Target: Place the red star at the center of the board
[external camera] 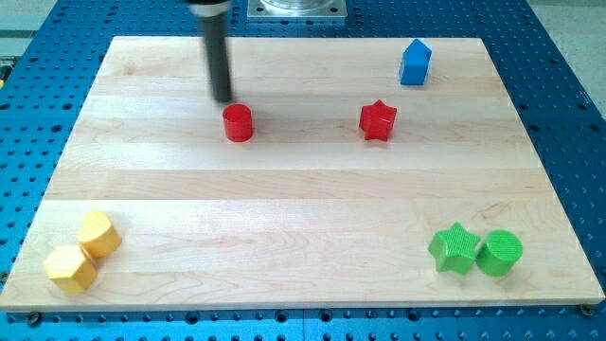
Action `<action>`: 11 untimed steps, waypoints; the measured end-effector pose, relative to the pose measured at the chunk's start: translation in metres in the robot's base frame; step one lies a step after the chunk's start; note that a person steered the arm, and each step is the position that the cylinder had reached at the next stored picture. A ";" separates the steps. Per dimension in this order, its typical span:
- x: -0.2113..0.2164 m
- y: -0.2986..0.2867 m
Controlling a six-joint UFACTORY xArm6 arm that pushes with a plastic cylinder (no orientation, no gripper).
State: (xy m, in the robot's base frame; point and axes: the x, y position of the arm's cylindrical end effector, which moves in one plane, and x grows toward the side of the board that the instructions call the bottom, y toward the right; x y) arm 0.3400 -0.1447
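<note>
The red star (378, 120) lies on the wooden board (303, 199), right of the middle and toward the view's top. My tip (223, 98) is at the upper left, just above and left of a red cylinder (238, 123), close to it but apart. The red star is far to the right of my tip, with the red cylinder between them.
A blue house-shaped block (415, 62) stands near the top right. A green star (454, 248) and a green cylinder (499, 253) sit together at the bottom right. A yellow hexagonal block and a yellow heart-shaped block sit at the bottom left.
</note>
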 end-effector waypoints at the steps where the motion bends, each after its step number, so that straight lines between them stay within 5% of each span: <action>1: 0.041 -0.008; 3: 0.101 0.081; 4: 0.127 0.170; 5: 0.106 0.287; 6: 0.064 0.345; 8: 0.037 0.197; 9: 0.045 0.169; 10: 0.089 0.234; 11: 0.117 0.213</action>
